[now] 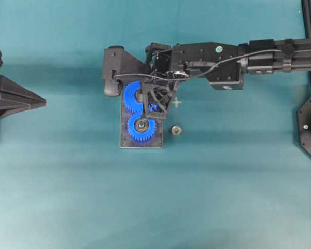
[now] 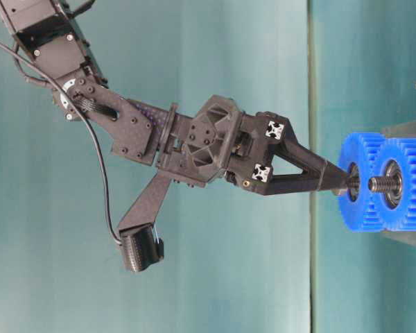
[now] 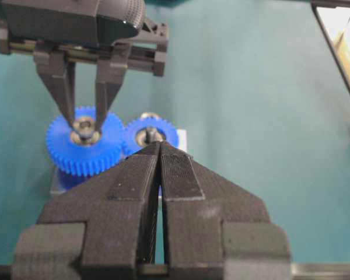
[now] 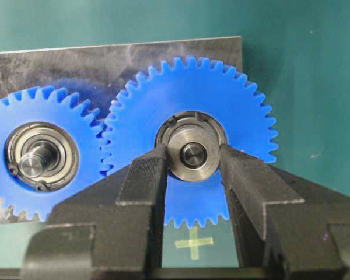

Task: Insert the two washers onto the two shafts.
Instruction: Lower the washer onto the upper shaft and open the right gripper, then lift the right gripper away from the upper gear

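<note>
Washer seated over shaft at hub of larger blue gear, right gripper fingers just flanking its rim, slightly apart. Left gripper closed, empty. Likely small, rigid, slick metal; best pinched across outer rim.

From above, the right gripper covers most of the upper blue gear, so the washer between its fingertips is hidden there. In the right wrist view the fingers hide the washer's two sides, and whether they touch it or stand just clear is too close to tell. The base plate runs off that picture's left edge. The left gripper hides part of the smaller gear behind its tips.
</note>
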{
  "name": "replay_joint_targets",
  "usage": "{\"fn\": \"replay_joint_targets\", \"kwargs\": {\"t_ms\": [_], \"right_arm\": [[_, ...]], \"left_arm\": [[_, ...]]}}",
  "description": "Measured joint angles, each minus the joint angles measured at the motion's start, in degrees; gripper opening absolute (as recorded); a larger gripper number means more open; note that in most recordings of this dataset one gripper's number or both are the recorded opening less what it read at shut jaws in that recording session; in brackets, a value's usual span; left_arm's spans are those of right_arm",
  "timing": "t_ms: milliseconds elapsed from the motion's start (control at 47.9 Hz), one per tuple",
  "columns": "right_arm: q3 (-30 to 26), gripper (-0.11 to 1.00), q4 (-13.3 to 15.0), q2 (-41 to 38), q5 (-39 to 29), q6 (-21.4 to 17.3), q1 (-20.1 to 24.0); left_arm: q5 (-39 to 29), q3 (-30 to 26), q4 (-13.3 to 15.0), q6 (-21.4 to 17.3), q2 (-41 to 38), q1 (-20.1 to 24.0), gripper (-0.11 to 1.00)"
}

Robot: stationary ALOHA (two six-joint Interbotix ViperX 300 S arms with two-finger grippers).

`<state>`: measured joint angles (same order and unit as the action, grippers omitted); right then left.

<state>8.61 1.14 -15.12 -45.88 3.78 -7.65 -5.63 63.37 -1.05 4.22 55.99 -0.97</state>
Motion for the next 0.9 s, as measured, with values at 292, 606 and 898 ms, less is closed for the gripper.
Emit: {"fn": "replay_joint_targets", "kwargs": {"t_ms": [292, 606, 898], "right_arm": [[-0.09, 0.73, 0.09, 0.09, -0.53, 0.0, -0.79], [0.97, 0.72, 0.09, 4.66, -4.04, -1.14, -0.62], [13.54, 0.72, 0.09, 16.96, 0.88, -6.68, 1.05]], "left_arm": [[-0.09, 0.0, 0.0, 0.18, 0.0, 0.0, 0.01], [0.0, 0.0, 0.0, 0.18, 0.0, 0.0, 0.01], [0.0, 0.0, 0.0, 0.18, 0.0, 0.0, 0.01]]}}
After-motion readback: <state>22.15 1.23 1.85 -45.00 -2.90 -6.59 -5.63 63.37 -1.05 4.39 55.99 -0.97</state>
